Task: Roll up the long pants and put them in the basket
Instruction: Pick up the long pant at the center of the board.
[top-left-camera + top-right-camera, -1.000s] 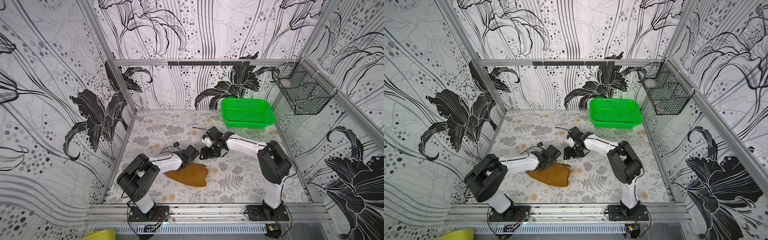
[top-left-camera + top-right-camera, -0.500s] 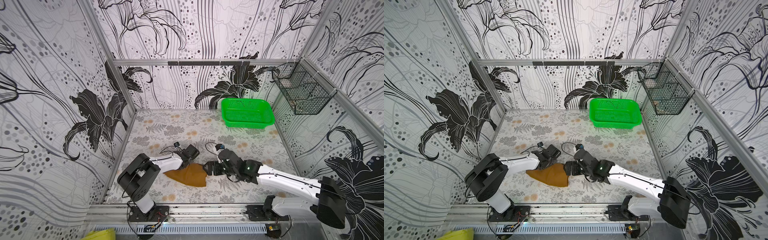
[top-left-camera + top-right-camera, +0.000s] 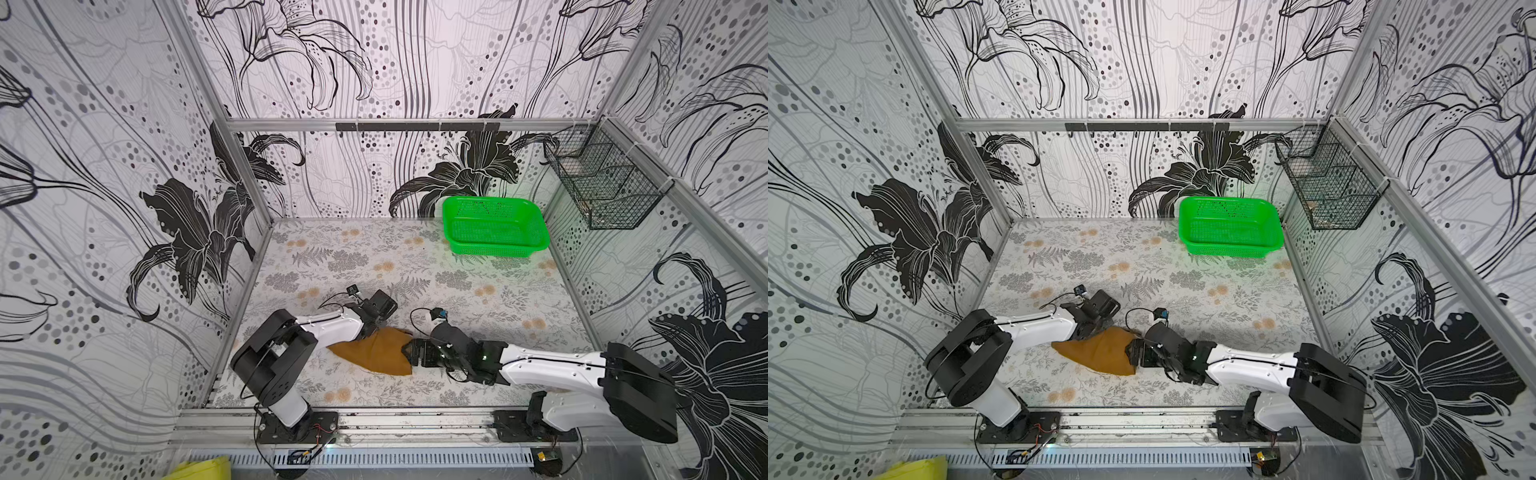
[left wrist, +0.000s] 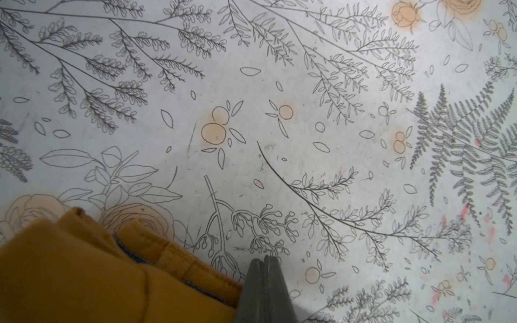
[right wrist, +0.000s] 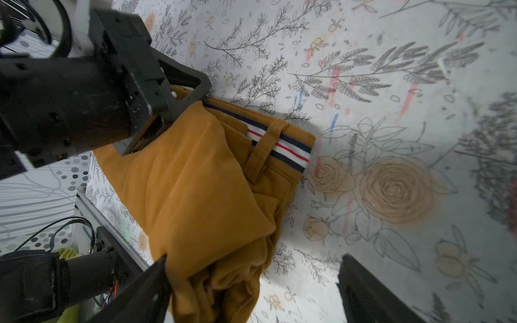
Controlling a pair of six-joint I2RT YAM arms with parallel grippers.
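The long pants (image 3: 374, 351) (image 3: 1098, 351) lie as a folded mustard-brown bundle near the front of the floral mat. The striped waistband (image 5: 279, 142) shows at its far edge. My left gripper (image 4: 264, 258) (image 3: 388, 307) is shut with nothing in it, its tips on the mat beside the waistband. My right gripper (image 5: 251, 279) (image 3: 411, 353) lies low at the bundle's right end, open wide. The crumpled end of the pants (image 5: 212, 279) sits between the jaws, against one finger (image 5: 151, 279) and apart from the other.
A green plastic basket (image 3: 494, 226) (image 3: 1229, 226) stands at the back right corner. A black wire basket (image 3: 602, 187) hangs on the right wall. The metal front rail (image 3: 415, 419) runs close in front of the bundle.
My right arm has swung from beside the left gripper, at the bundle's far side, down to its right end, and its jaws have opened wider. The left arm and the pants have stayed put.
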